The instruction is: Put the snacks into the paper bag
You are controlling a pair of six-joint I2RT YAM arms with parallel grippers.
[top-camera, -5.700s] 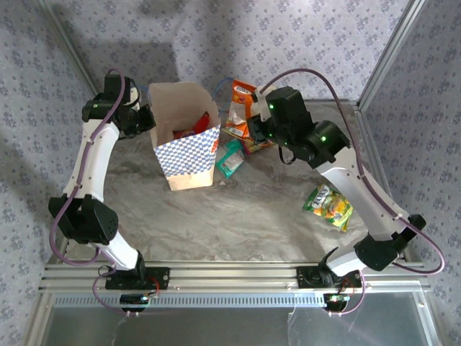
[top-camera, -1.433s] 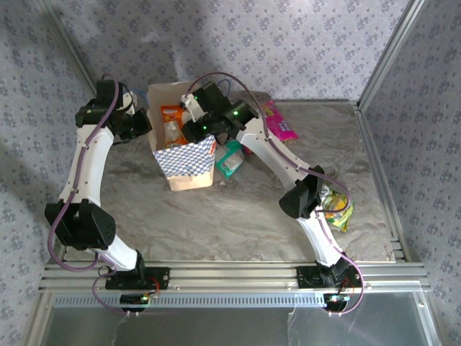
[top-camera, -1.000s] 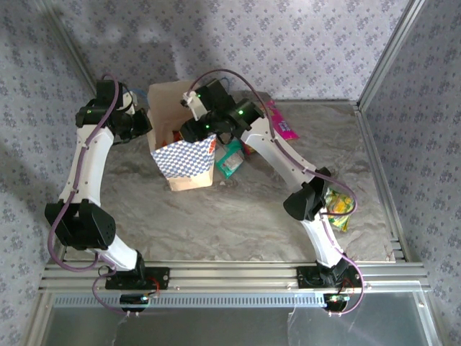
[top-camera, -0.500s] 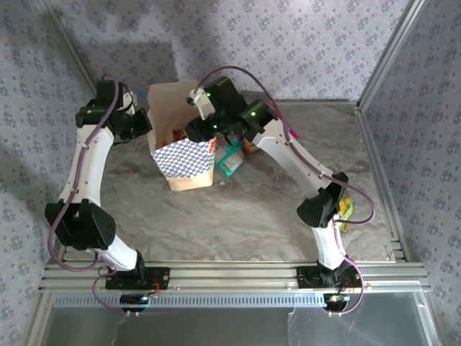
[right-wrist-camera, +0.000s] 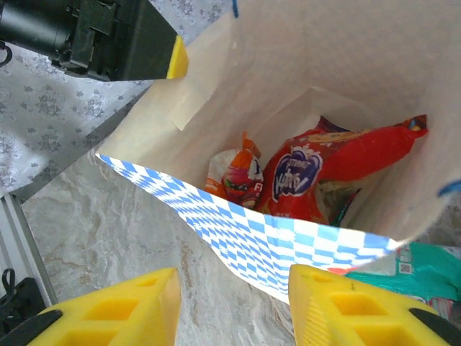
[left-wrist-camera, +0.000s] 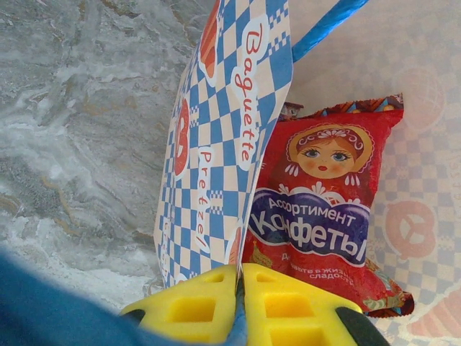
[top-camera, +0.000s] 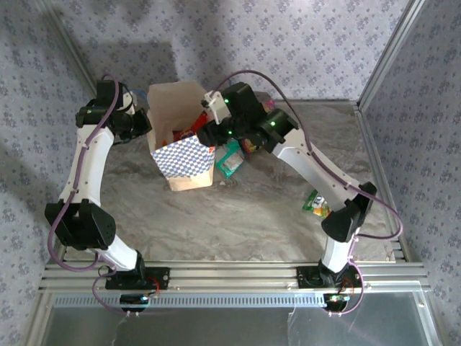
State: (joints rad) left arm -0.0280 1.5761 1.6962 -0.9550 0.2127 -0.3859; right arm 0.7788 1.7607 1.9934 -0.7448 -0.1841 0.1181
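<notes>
Table (top-camera: 238,216): grey marbled top. Paper bag (top-camera: 189,155) upright, far left of centre, mouth open. Left gripper (left-wrist-camera: 239,306) clamped on bag's left rim. Right gripper (right-wrist-camera: 234,303) over bag mouth, fingers apart, empty. Red packet (right-wrist-camera: 317,173), orange packet (right-wrist-camera: 241,180) inside bag. Teal packet (top-camera: 230,160) on table just right of bag. Green-yellow packet (top-camera: 317,203) near right.

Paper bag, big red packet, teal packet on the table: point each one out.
paper bag (top-camera: 186,154), top external view, checked front wall.
red packet (left-wrist-camera: 311,229), left wrist view, blue label.
teal packet (top-camera: 230,161), top external view, middle of the packet.
</notes>
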